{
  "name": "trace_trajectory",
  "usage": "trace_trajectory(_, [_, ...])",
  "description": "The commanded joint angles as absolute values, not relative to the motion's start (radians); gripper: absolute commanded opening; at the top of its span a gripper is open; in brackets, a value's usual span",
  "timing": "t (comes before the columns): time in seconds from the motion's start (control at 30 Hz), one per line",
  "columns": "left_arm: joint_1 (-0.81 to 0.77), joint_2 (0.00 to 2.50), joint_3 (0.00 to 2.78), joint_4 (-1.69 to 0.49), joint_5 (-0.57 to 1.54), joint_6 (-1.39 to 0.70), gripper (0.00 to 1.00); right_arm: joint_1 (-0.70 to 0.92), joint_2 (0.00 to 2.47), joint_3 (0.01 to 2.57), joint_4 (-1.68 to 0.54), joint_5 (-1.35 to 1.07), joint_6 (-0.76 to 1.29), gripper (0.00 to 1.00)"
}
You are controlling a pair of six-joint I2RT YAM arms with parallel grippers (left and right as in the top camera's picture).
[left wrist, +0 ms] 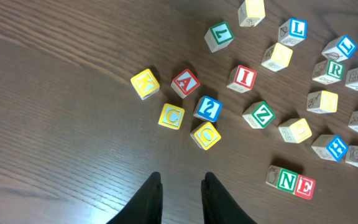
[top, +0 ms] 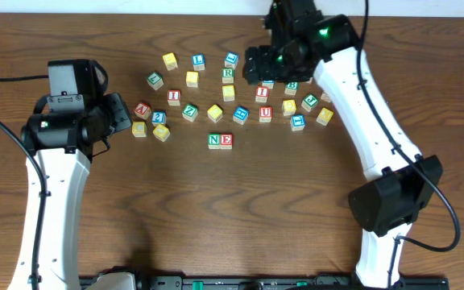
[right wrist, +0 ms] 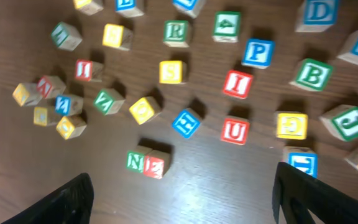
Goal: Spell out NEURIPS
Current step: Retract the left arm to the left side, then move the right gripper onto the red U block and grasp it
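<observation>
The green N cube (top: 215, 140) and red E cube (top: 226, 140) touch side by side, nearer the front than the scattered cubes. Behind them lie the red U (right wrist: 235, 130), a red I (right wrist: 237, 83), the blue P (right wrist: 257, 53), the green R (right wrist: 176, 32) and a yellow S (right wrist: 171, 71). My right gripper (right wrist: 185, 186) hovers over this cluster, wide open and empty; in the overhead view it covers the P. At the left, my left gripper (left wrist: 182, 180) points at bare table short of the yellow O (left wrist: 205, 135), its fingers a little apart with nothing between them.
Other cubes lie around: red A (left wrist: 185, 82), blue 2 (left wrist: 209, 109), yellow C (left wrist: 171, 116), yellow K (left wrist: 145, 83), green Z (left wrist: 258, 115), blue H (right wrist: 185, 122), green B (right wrist: 311, 74), a second red I (left wrist: 243, 78). The right arm's base (top: 393, 201) stands front right.
</observation>
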State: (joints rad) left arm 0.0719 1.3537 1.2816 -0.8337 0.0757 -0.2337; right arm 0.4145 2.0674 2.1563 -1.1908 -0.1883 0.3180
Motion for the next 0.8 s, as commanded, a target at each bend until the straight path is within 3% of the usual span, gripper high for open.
trace_trajectory(0.0, [0.076,1.346,1.298,-0.836,0.071,-0.229,0.25,0.432,2.067,2.21,-1.191,-0.186,0.318,0.87])
trace_trajectory(0.4, [0.076,1.347,1.29,-0.837,0.071,-0.229,0.25,0.437,2.143,2.212,-1.183,-0.08,0.381,0.83])
trace_trajectory(0.77, [0.076,1.351,1.279,-0.841,0.071,-0.229,0.25,0.44,2.287,2.212,-1.332,-0.055,0.427,0.72])
